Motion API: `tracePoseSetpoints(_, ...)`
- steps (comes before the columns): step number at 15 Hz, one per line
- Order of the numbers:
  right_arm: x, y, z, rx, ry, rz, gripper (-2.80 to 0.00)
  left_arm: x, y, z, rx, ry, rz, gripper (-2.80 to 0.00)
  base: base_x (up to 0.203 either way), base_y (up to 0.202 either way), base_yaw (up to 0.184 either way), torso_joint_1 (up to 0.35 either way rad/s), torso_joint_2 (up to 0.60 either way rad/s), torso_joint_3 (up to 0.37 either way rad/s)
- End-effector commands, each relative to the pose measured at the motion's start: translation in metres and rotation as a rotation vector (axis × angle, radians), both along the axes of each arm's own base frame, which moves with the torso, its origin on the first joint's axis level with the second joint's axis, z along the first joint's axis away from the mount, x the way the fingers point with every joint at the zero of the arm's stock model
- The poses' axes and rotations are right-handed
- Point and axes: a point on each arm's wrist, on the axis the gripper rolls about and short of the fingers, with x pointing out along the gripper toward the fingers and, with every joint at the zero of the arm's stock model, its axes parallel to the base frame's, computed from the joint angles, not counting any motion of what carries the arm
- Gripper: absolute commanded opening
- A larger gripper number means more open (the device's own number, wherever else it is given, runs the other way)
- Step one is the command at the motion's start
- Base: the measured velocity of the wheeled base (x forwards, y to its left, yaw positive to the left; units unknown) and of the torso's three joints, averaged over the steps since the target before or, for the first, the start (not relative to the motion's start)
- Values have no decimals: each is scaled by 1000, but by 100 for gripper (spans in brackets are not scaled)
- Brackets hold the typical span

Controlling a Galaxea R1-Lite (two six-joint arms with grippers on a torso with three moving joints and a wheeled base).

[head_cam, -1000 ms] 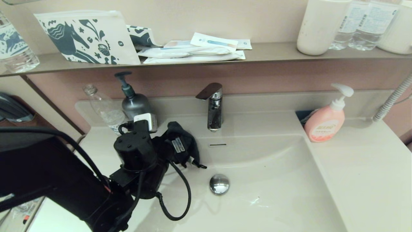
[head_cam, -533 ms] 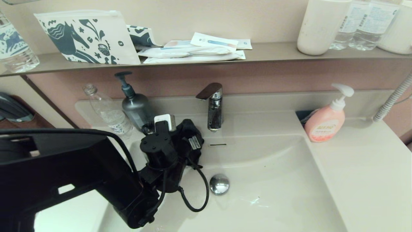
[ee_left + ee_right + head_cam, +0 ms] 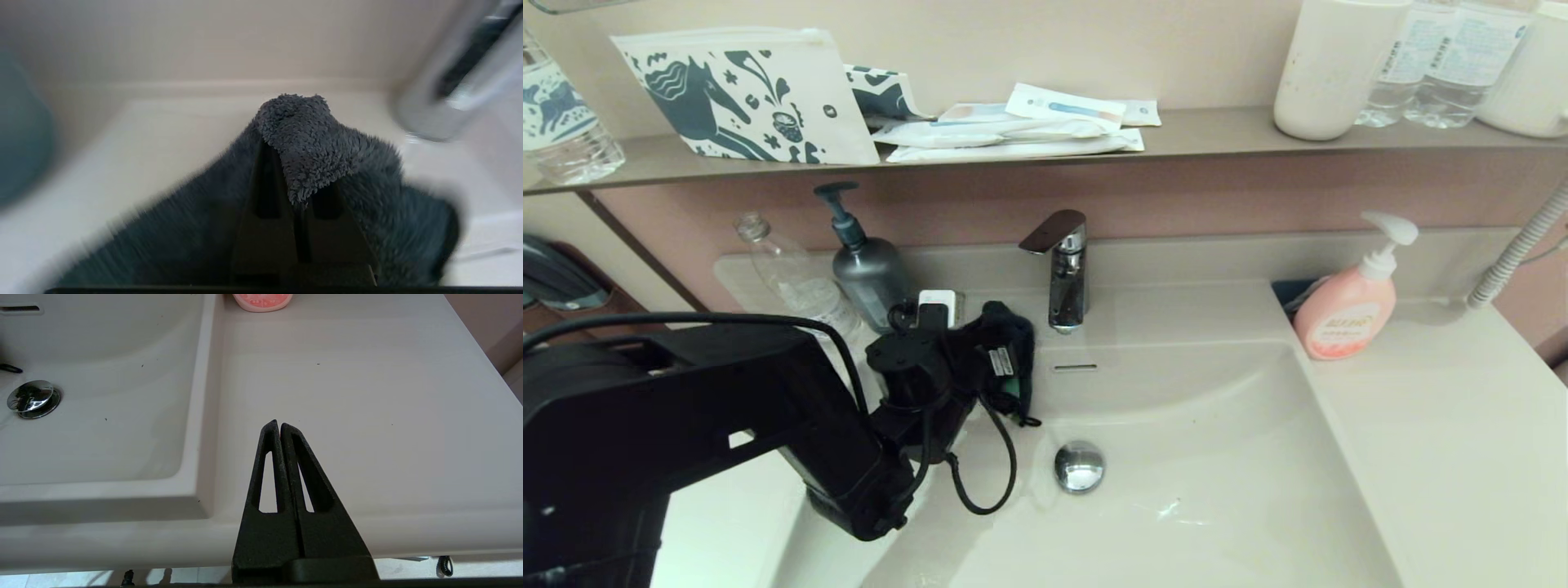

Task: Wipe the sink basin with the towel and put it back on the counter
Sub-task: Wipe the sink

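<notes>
Towel [image 3: 1005, 359], a dark charcoal-grey fluffy microfibre cloth, is clenched in the left gripper [image 3: 992, 367] just left of the chrome faucet [image 3: 1063, 273], at the off-white glossy sink basin's [image 3: 1176, 457] back wall; wiping seems underway, return to counter [image 3: 1445, 441] remains. Right gripper [image 3: 279, 426] hangs closed, empty.

My head camera looks forward and down from above, taking in the sink basin [image 3: 1176, 457], the tap [image 3: 1066, 273] and the wall shelf [image 3: 1013, 155]. My left wrist camera sits very close behind the towel [image 3: 318, 163], facing the tap [image 3: 457, 81]. My right wrist camera looks down over the counter [image 3: 367, 396]. It shares the drain plug [image 3: 32, 399] with the head view [image 3: 1079, 466].
</notes>
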Motion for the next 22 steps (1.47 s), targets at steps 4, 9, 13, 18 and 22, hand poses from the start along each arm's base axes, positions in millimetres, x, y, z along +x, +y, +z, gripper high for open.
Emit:
tracePoseSetpoints(4,0,0,0,0,2,2,-280,15,36,0,27,-12,23,-280,0,0,0,0,0,0)
tracePoseSetpoints(9,0,0,0,0,2,1,-280,13,14,6,26,-35,-26,-280,0,0,0,0,0,0)
tracePoseSetpoints(13,0,0,0,0,2,0,-280,20,-25,13,18,-31,-39,-280,0,0,0,0,0,0)
tracePoseSetpoints(18,0,0,0,0,2,0,-280,19,-64,10,2,-41,-58,-280,0,0,0,0,0,0)
tracePoseSetpoints(22,0,0,0,0,2,1,-280,17,-84,15,-8,-42,-70,-280,0,0,0,0,0,0)
